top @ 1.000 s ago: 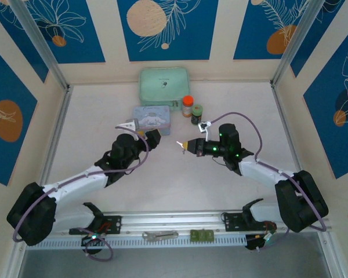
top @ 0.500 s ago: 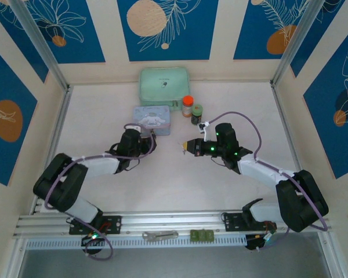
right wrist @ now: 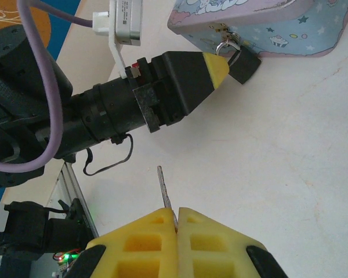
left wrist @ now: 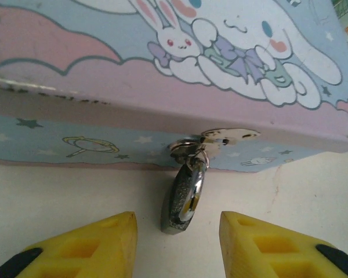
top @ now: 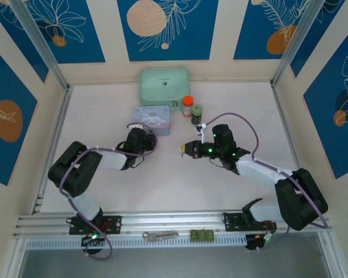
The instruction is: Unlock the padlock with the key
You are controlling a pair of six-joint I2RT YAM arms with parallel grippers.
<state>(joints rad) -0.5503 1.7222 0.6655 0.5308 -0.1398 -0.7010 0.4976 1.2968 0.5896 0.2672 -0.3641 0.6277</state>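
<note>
The padlock (left wrist: 182,200) has a dark body and a silver shackle, and it hangs from the hasp on the front of the light blue tin (left wrist: 162,69). In the left wrist view my left gripper (left wrist: 177,243) is open, its yellow fingers (left wrist: 98,246) on either side of the padlock's lower end without touching it. The right wrist view shows my right gripper (right wrist: 176,211) shut on the thin silvery key (right wrist: 164,188), whose blade sticks out ahead. The padlock (right wrist: 242,63) lies well beyond it. From above, the right gripper (top: 185,149) is right of the left gripper (top: 144,134).
The blue tin (top: 152,119) stands mid-table. Behind it lies a mint case (top: 164,81). An orange-lidded jar (top: 187,106) and a green-lidded jar (top: 196,113) stand to its right. A grey metal tool (top: 160,235) rests on the front rail.
The left arm has folded in and its gripper has come down to the tin's front, at the padlock. The right gripper, holding the key, has shifted only slightly.
</note>
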